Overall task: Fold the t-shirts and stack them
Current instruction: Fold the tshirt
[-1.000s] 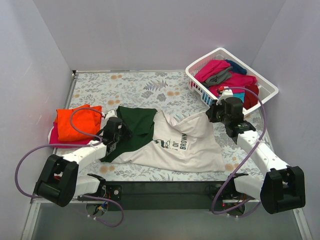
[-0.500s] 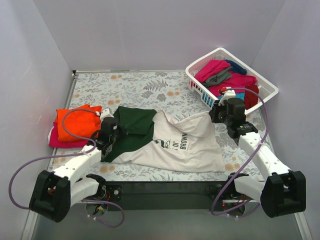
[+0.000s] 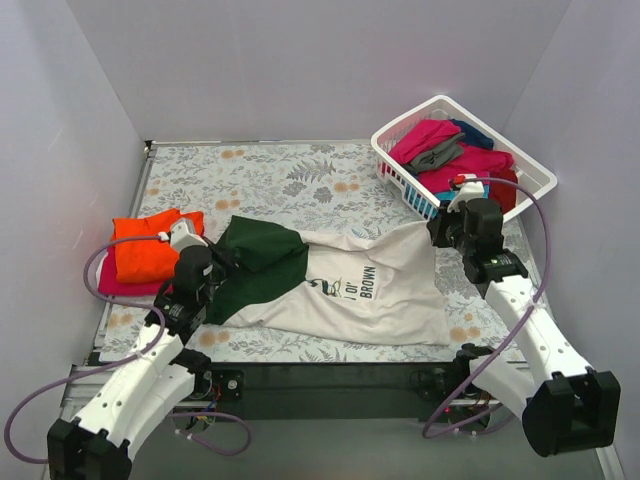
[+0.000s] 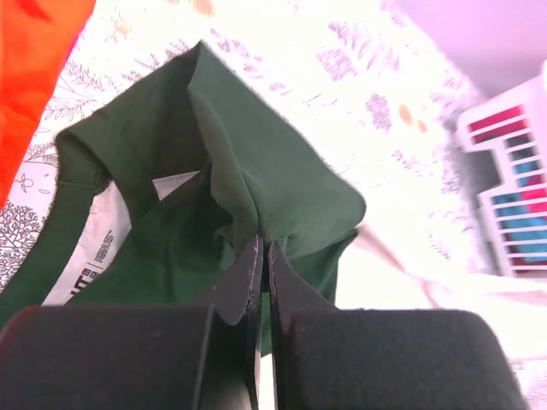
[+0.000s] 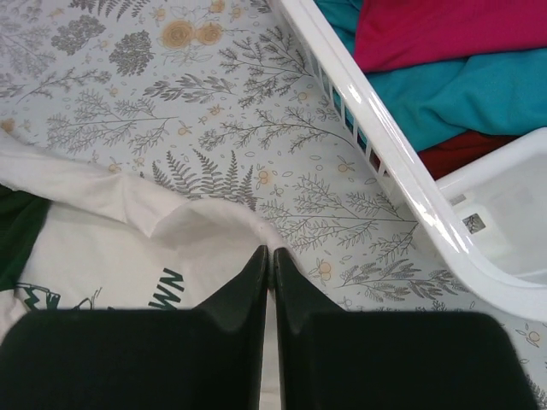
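Sprawling rumpled, the cream-white t-shirt (image 3: 370, 290) lies stretched. The left gripper (image 4: 263, 246) clamps its green sleeve (image 4: 256, 162); the right gripper (image 5: 270, 254) clamps its cream hem (image 5: 218, 213).

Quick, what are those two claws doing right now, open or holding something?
Left gripper: closed, pinching the dark green sleeve of the cream-white t-shirt.
Right gripper: closed, pinching the same t-shirt's pale edge.
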Robot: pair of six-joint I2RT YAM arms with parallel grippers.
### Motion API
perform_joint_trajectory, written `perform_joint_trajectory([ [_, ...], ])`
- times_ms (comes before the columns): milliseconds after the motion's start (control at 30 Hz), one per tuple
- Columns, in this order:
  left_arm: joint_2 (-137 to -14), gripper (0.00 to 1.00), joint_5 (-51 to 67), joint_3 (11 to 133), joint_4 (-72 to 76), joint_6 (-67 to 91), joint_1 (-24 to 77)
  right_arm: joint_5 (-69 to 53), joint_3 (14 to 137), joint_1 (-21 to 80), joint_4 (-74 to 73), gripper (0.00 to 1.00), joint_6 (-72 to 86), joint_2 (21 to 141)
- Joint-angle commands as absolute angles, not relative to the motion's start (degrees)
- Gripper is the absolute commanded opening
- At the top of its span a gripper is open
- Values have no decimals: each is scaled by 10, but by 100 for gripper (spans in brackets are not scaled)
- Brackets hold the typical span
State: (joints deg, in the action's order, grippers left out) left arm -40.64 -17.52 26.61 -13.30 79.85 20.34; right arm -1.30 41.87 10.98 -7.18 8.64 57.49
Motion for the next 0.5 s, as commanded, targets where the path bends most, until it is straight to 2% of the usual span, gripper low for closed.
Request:
perform_joint_trajectory([
  [0,-354,0,-201,258,-175,824,200,-40,401,108,-111,1,83,533],
  [467,-270,0,-171,308,-285,867,200,-63,394,110,-285,1,97,363],
])
